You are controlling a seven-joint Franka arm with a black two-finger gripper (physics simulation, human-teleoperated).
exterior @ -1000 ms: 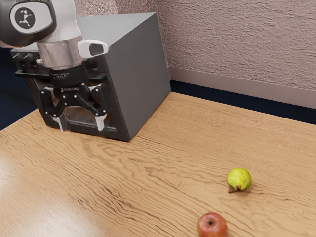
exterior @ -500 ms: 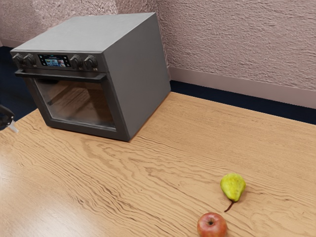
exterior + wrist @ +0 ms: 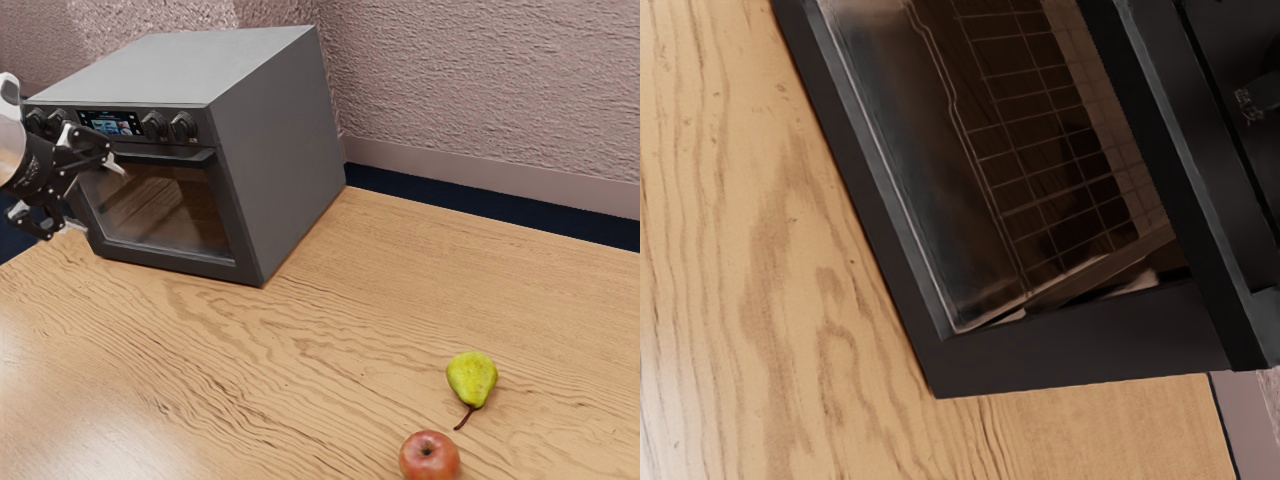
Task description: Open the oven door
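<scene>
My gripper (image 3: 98, 198) is at the exterior view's left, tilted over and pointing at the oven's front, its two fingers spread wide with nothing between them. The grey oven (image 3: 275, 150) stands with its door (image 3: 160, 212) closed. A dark handle bar (image 3: 185, 157) runs along the door's top edge; my hand covers its left end there. In the wrist view the door's glass (image 3: 910, 170) shows a wire rack behind it, and the handle (image 3: 1185, 190) crosses at a slant. Whether a finger touches the oven, I cannot tell.
A yellow-green pear (image 3: 472, 378) and a red apple (image 3: 430, 457) lie on the wooden table (image 3: 330, 320), well away from the oven. Knobs and a small display (image 3: 110, 123) sit above the door. A rough wall (image 3: 480, 90) rises behind.
My hand left the oven's front, went out to the exterior view's left, and has come back turned sideways. The pear shifted slightly toward the apple and turned; the oven has not moved.
</scene>
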